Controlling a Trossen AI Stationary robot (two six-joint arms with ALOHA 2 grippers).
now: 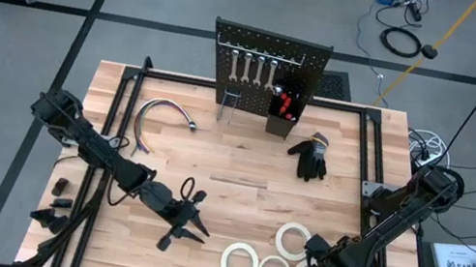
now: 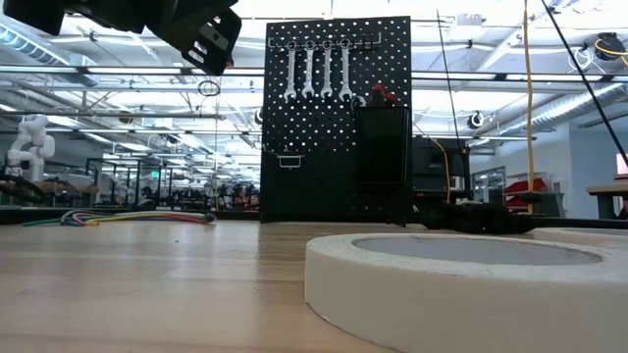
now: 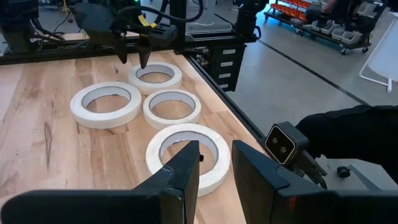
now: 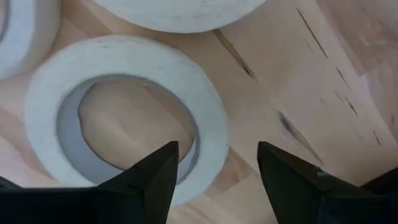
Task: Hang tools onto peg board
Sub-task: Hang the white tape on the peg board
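Several white tape rolls lie flat on the wooden table near its front right; the nearest to my left gripper is the roll (image 3: 188, 155), with another roll (image 3: 172, 107) beyond it. My right gripper (image 4: 216, 149) points down, open, over the rightmost roll (image 4: 124, 112) (image 3: 155, 77). One of its fingers is above the roll's hole and the other above the wood outside it. My left gripper (image 3: 214, 168) (image 1: 200, 217) is open, raised above the table and facing the rolls. Silver wrenches (image 1: 255, 66) hang on the upright black peg board (image 1: 273, 46) at the table's far edge.
A black glove (image 1: 311, 156) lies right of centre. A curved bundle of coloured wires lies at the far left. A black bin (image 1: 282, 107) holding red-handled tools sits on the board's front. Bare wood (image 1: 238, 188) spans the middle. Black frame rails (image 1: 377, 178) border the table.
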